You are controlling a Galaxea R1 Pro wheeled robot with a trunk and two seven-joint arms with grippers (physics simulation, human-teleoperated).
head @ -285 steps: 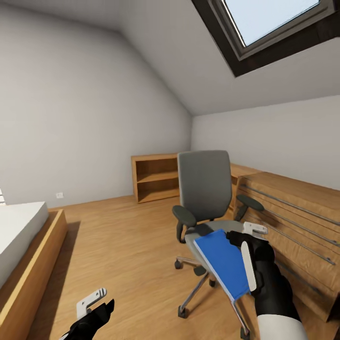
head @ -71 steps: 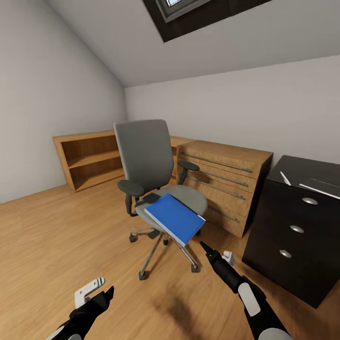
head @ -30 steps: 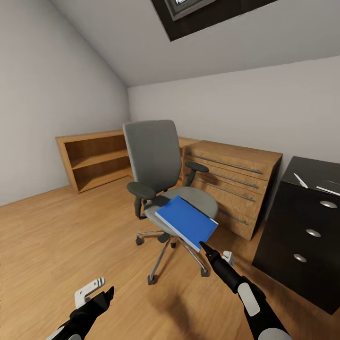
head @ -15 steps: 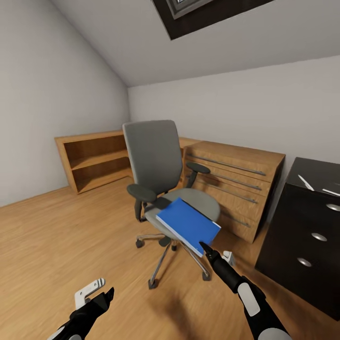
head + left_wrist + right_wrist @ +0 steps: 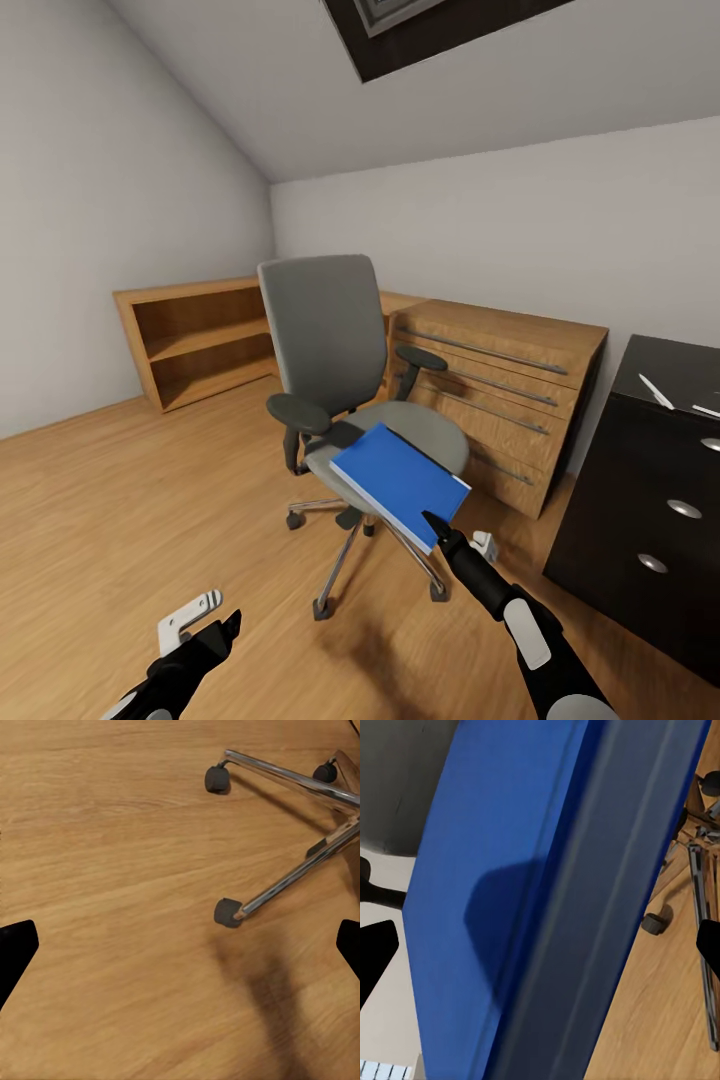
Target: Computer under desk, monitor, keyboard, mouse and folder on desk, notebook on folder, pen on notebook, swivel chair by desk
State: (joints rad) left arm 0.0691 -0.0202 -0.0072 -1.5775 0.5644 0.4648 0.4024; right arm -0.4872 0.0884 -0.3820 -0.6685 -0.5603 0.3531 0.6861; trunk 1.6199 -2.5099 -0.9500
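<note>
Wooden floor (image 5: 130, 500), sloped grey walls (image 5: 110, 180)

One swivel chair (image 5: 345, 370), one folder (image 5: 398, 482)

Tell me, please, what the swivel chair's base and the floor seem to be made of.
The swivel chair base looks like polished chrome metal: shiny silver spokes with bright highlights, on dark castors, probably plastic. The floor looks like light wood with a matte finish: long grain lines show.

Open wooden shelf (image 5: 195, 335) stands against the far wall. Wooden dresser (image 5: 500, 395) with horizontal metal handles stands beside it. Skylight (image 5: 420, 25) in the ceiling.
</note>
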